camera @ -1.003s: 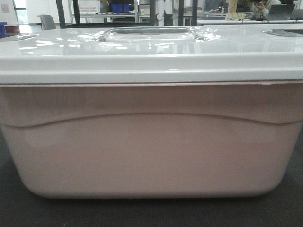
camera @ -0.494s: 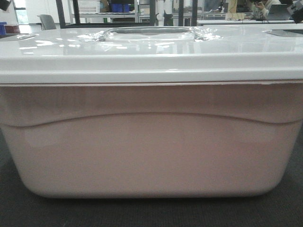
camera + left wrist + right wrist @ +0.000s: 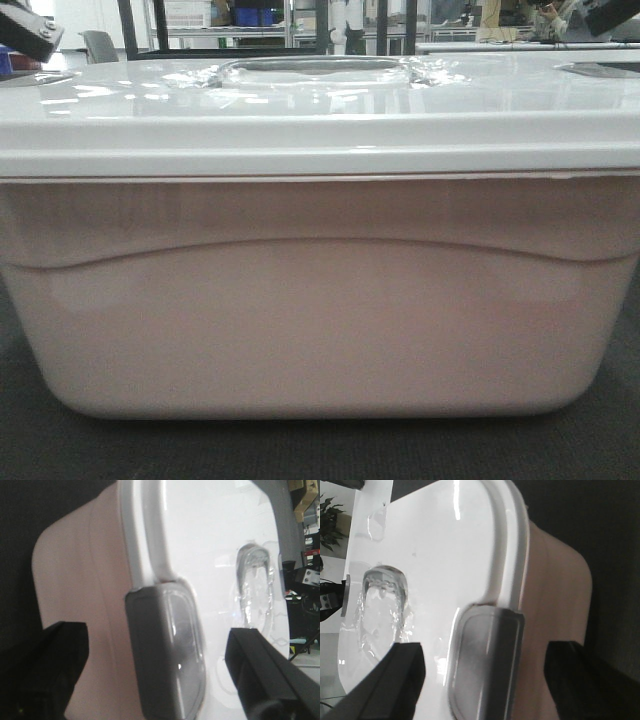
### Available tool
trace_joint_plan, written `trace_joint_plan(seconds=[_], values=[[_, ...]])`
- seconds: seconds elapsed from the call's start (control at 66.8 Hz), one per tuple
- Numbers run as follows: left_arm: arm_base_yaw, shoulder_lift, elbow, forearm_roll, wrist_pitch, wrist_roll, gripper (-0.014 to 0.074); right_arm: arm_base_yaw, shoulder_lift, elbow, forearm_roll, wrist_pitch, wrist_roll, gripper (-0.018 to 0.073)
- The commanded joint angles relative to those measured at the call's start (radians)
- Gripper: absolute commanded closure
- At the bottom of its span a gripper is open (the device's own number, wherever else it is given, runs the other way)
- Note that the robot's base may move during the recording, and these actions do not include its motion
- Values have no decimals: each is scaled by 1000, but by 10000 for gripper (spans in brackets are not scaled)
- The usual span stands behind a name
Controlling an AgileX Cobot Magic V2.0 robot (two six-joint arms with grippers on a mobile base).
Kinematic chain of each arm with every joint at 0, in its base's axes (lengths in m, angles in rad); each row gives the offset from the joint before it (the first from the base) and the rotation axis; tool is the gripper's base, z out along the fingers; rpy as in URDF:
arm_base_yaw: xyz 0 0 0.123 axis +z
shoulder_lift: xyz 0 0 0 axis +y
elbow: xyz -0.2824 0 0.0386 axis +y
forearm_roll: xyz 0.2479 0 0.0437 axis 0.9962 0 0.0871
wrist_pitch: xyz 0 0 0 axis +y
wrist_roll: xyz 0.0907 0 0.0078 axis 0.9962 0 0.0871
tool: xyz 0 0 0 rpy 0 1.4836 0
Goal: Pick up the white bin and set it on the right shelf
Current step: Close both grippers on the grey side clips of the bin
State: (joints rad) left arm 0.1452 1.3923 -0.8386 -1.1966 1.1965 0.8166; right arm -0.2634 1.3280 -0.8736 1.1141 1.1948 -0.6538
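The white bin [image 3: 320, 320] fills the front view, a pinkish tub under a glossy white lid [image 3: 320, 110] with a recessed handle [image 3: 315, 66]. My left gripper [image 3: 157, 672] is open, its two dark fingers straddling the grey latch [image 3: 165, 650] at the bin's left end without touching it. My right gripper [image 3: 485, 680] is open the same way around the grey latch [image 3: 487, 660] at the right end. Dark parts of both arms show at the top corners of the front view. The right shelf is out of view.
The bin stands on a dark floor mat [image 3: 320, 450]. Far behind it are dark rack uprights [image 3: 160, 25], blue crates [image 3: 255, 15], a white table [image 3: 520, 45] and an office chair [image 3: 100, 45].
Both grippers have come into the front view at the top corners, the left from the left edge and the right from the right edge. The bin has not moved.
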Motion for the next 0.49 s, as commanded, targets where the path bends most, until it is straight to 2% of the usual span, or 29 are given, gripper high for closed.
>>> trace_joint_plan(seconds=[0.0,0.15,0.314,0.479], values=[[-6,-25,-20,-90,119,13,135,0,-23,-22,81,139,-16,-32],[-6,-25,-20,-90,113,13,135,0,-23,11,101,139,-30,-32],[-6,-25,-20,-90,109,13,135,0,-23,56,170,139,-83,-32],[-7,-25,-20,-93,110,13,135,4,-23,56,172,139,-93,-32]])
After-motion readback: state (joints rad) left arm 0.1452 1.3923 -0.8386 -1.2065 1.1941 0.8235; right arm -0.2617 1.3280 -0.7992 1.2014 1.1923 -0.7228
